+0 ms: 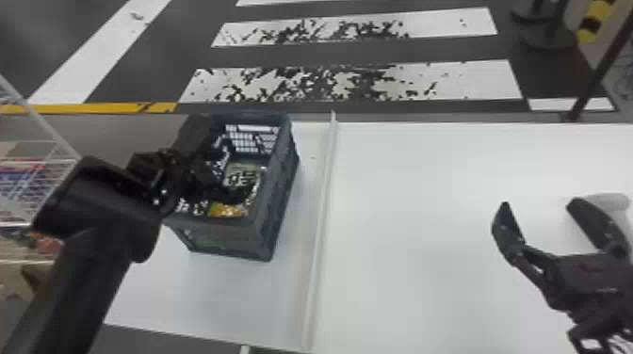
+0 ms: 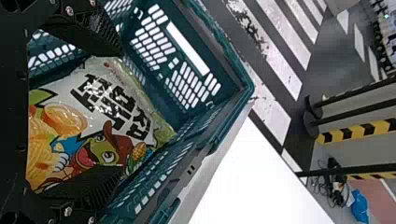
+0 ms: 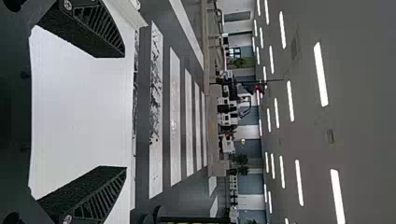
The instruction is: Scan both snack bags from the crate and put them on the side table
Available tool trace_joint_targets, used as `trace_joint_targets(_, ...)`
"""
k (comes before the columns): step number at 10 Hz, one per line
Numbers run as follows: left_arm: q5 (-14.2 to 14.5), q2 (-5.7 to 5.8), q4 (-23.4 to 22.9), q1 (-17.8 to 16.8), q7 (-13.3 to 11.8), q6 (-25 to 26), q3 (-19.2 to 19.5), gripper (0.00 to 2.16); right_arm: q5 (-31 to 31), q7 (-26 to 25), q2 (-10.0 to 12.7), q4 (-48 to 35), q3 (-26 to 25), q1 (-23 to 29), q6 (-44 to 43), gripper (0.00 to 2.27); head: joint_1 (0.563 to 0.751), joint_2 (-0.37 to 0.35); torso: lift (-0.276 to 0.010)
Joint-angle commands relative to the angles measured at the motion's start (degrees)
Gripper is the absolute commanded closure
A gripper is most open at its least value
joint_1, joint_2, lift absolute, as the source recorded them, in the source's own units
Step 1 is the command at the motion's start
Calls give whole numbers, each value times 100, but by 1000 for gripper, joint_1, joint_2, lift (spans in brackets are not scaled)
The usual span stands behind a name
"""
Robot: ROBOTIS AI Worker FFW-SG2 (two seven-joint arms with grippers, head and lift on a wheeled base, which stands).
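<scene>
My left gripper (image 1: 221, 174) reaches down into the dark crate (image 1: 278, 188) at the left of the table. In the left wrist view, the left gripper (image 2: 119, 112) is open, its fingers on either side of a snack bag (image 2: 112, 107) with green edges, black lettering and a cartoon character. The bag lies inside the crate (image 2: 215, 121); the head view shows part of the bag (image 1: 242, 174) beside the gripper. At the table's right side, my right gripper (image 1: 537, 212) stands open; in the right wrist view, the right gripper (image 3: 125, 112) has nothing between its fingers.
A raised white strip (image 1: 322, 212) runs across the white table (image 1: 414, 226), to the crate's right. At the far left is a white wire rack (image 1: 37, 188) with packaged goods. A pale rounded object (image 1: 612, 201) sits behind the right gripper. Floor stripes lie beyond the table.
</scene>
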Motion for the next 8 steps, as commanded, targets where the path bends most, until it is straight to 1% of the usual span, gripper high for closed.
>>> trace_joint_targets(1,-308,-41,452,-400,-126,29,-415,140,-23,0,-21,-19,-15,9,14,66,695,138,-87)
trace_joint_targets(2,-449,-76,681,-611,-161,47,-590,140,-49,0,-30,-45,-33,9,14,66,695,127,-87)
trace_joint_targets(3,-555,-164,830,-717,-231,47,-599,140,-66,0,-38,-63,-50,18,14,66,695,120,-87)
trace_joint_targets(4,-976,-384,971,-831,-495,82,-520,140,-102,0,-47,-72,-68,27,14,63,695,117,-87)
trace_joint_targets(5,-1161,-463,1129,-892,-609,82,-511,140,-119,9,-56,-72,-77,18,49,63,695,112,-87)
trace_joint_targets(6,-1161,-480,1270,-954,-671,64,-529,140,-119,9,-65,-63,-68,-8,137,63,695,108,-87)
trace_joint_targets(7,-1179,-480,1375,-980,-794,82,-538,140,-137,27,-73,-63,-42,-52,207,63,695,110,-87)
trace_joint_targets(8,-1240,-524,1516,-1015,-811,82,-573,140,-163,35,-82,-63,-50,-52,207,63,695,112,-87)
